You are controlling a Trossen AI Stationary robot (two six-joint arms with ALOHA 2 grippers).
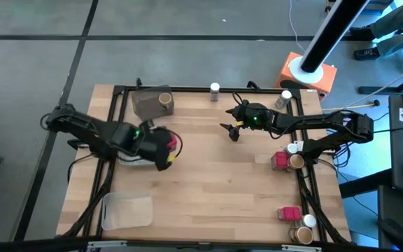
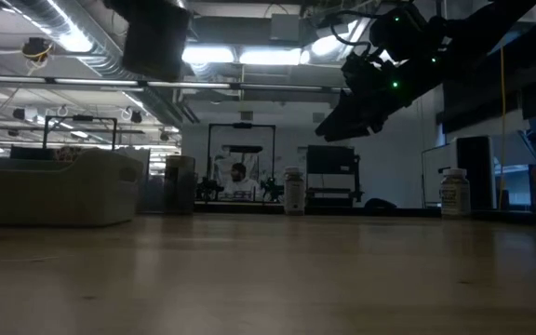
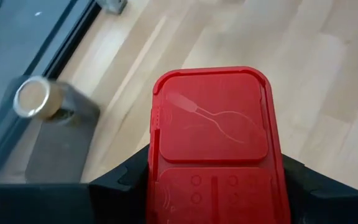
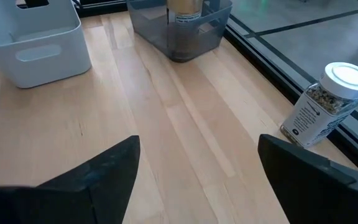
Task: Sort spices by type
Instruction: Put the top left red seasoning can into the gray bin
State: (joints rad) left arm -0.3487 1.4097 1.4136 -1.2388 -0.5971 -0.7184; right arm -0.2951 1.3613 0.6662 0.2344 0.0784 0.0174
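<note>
**Inspector:** Left gripper (image 3: 213,186) first. What is it doing?

**Assistant:** Clamped on a red spice packet (image 3: 213,134), lid up, its long axis running out along the fingers. In the high view the left gripper (image 1: 165,148) sits over the white tray (image 1: 133,161), at the table's left-centre.

**Inspector:** Where does the packet belong?

**Assistant:** My judgement: in a white tray on the table's left, so the carry is short. The grey tray (image 1: 145,105), holding a tan-topped jar (image 1: 165,99), lies just beyond the left arm.

**Inspector:** The right gripper (image 1: 233,128)?

**Assistant:** Spread wide, holding nothing, raised over the table's middle. A white-capped jar (image 4: 328,102) stands ahead of it at the far edge; the right arm is plainly the nearer to that one.
</note>
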